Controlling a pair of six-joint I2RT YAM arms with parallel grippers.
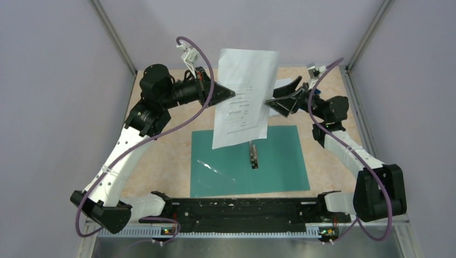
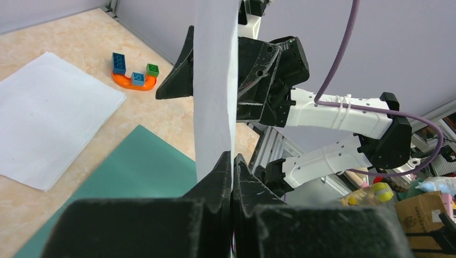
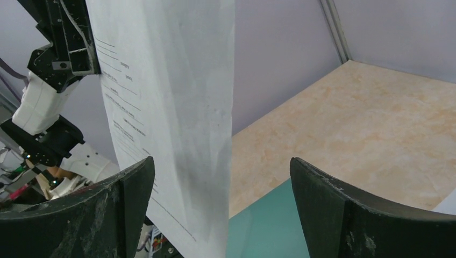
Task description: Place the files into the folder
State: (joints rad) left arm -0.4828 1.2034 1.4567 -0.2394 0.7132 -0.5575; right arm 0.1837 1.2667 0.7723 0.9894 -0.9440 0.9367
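The printed sheet hangs upright in the air above the open teal folder, whose metal clip lies at its spine. My left gripper is shut on the sheet's left edge; in the left wrist view the sheet shows edge-on between the closed fingers. My right gripper is open at the sheet's right edge. In the right wrist view the sheet hangs between the spread jaws, nearer the left finger. The nearly blank sheet lies flat on the table beside the folder.
A multicoloured horseshoe toy lies on the table to the right of the blank sheet, toward the right wall. Grey walls and metal frame posts close in the table on three sides. The black base rail runs along the near edge.
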